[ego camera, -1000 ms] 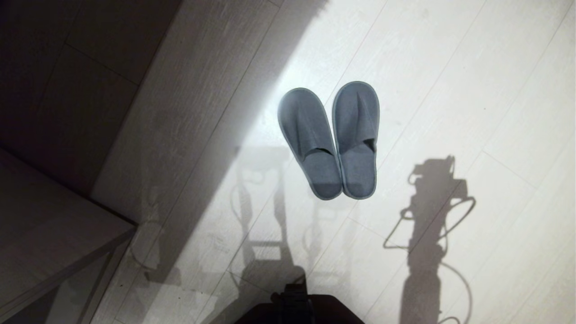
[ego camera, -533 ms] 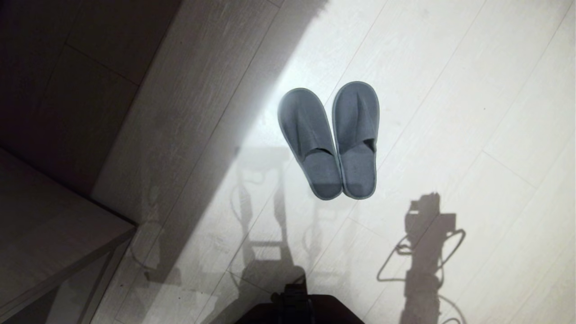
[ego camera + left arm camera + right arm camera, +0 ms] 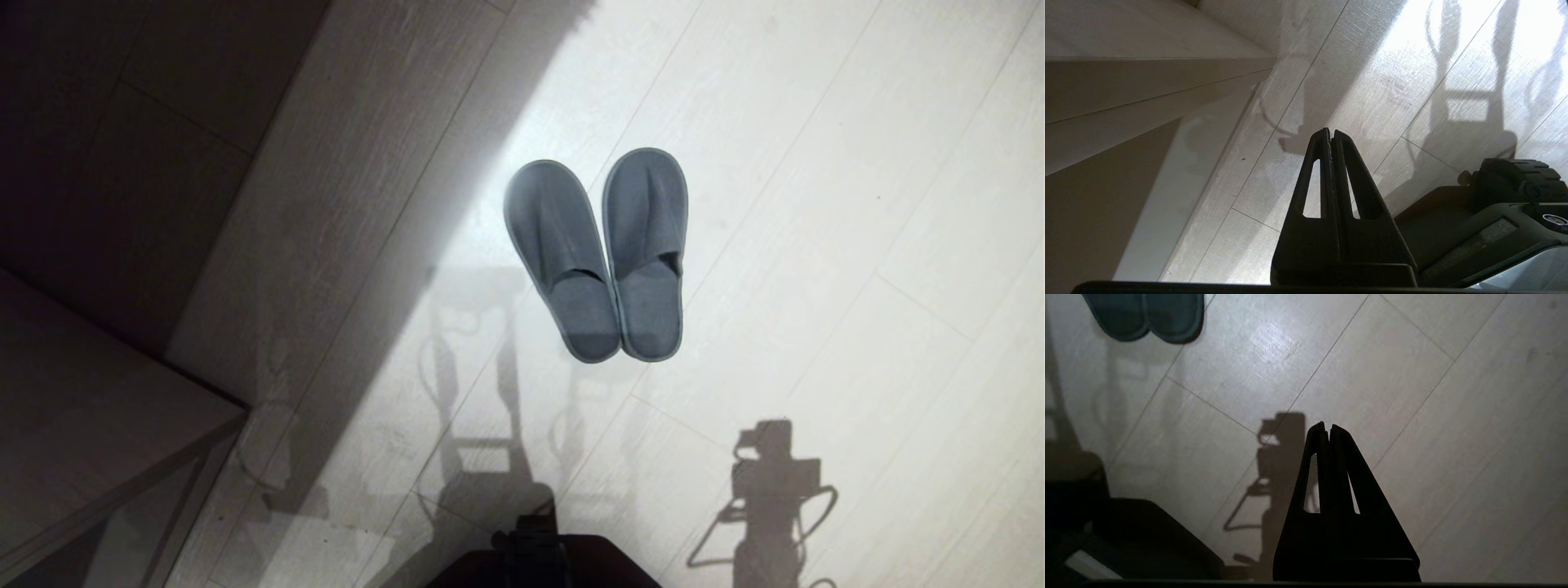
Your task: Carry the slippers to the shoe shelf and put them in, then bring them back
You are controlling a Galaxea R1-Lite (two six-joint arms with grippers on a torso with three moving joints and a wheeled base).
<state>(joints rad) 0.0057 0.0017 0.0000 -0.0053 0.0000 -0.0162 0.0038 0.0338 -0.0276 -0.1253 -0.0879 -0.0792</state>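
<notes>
On the floor at twelve o'clock from your base, the slippers [image 3: 596, 255] are lying side by side, toes pointing away, untouched.

You are looking at either the very start or the very end of the errand; the frames are not telling which, and the shoe shelf is showing only partly at the left, so nothing can be said of what is sitting in it. Your right gripper [image 3: 1327, 428] is hanging over bare floor [image 3: 857, 163] with its fingers pressed together, the slipper heels lying well off at about ten o'clock from it. Your left gripper [image 3: 1330, 134] is parked low beside the base, fingers together too. If a pickup is next, you are needing to spread the right fingers and reach forward to the heels.
</notes>
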